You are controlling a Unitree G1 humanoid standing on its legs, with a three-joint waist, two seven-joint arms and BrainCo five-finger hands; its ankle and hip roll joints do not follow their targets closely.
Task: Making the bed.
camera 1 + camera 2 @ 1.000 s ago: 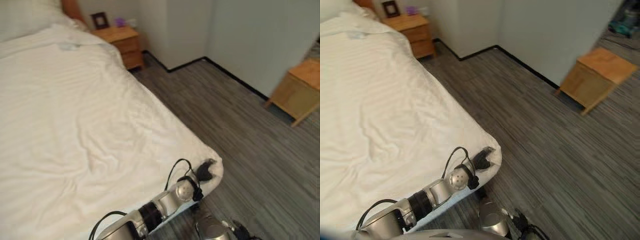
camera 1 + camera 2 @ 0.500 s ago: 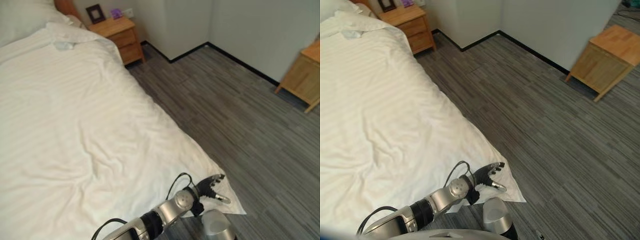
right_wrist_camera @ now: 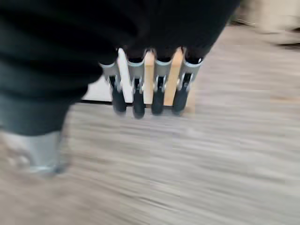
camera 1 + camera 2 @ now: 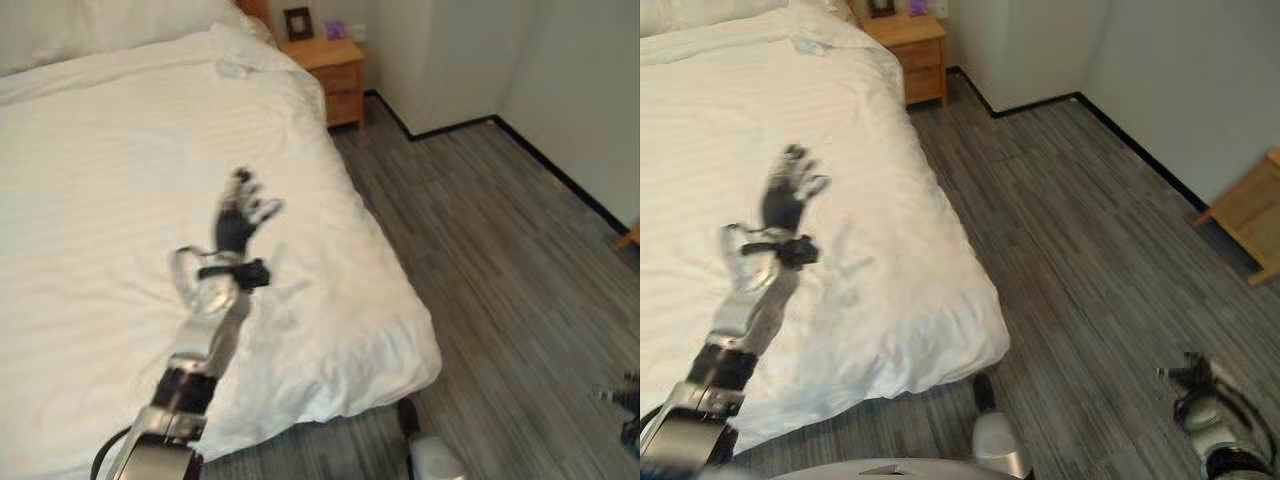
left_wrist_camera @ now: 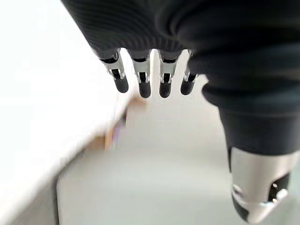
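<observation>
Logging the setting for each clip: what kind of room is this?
Most likely a bedroom, perhaps a hotel room. A large bed with a white duvet takes up most of the view, a wooden nightstand stands by its head against the wall, and the floor is grey wood-look planking.

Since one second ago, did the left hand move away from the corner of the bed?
Yes. The left hand has left the duvet's foot corner and is now raised over the middle of the bed, nearer the wooden nightstand, fingers spread.
</observation>
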